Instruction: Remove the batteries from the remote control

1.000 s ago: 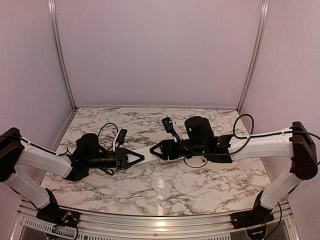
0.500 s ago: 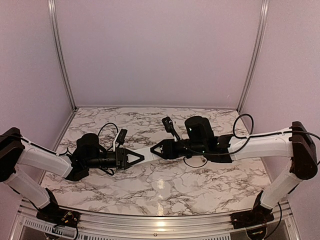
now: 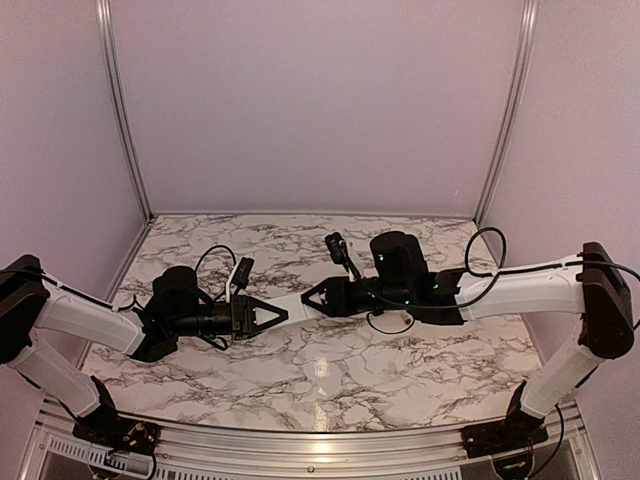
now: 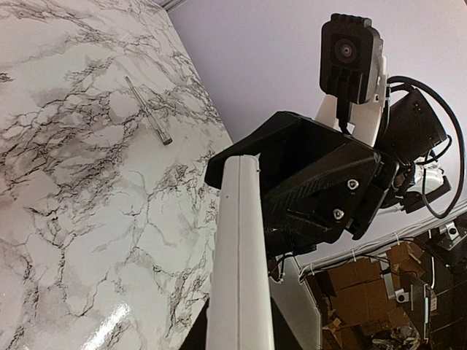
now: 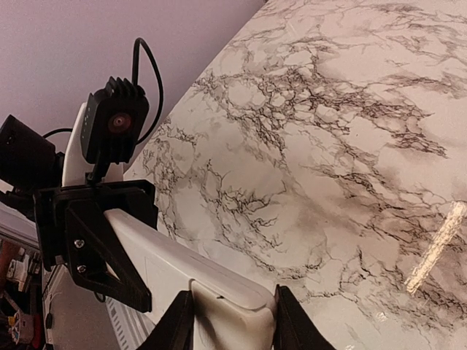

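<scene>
right gripper (image 5: 233, 310) narrowed within last second, now pinching one end of remote control (image 5: 182, 273). left gripper (image 3: 272, 316) unchanged, clamped on opposite end. remote suspended between both, above table (image 5: 328, 146). batteries not visible. judged: two-point hold secured, ready for opening.

Table (image 3: 330, 375): flat glossy top in a white marble pattern with grey-black veins running all over. A bright streak of glare sits near the middle, toward the front. The top reaches the walls at the back and on both sides. A metal rail (image 3: 300, 438) runs along the near edge.

One loose item rests on the top: a thin pale rod (image 4: 147, 111), lying flat near the edge where the top meets a wall. It shows only in the left wrist view and cannot be made out from above.
</scene>
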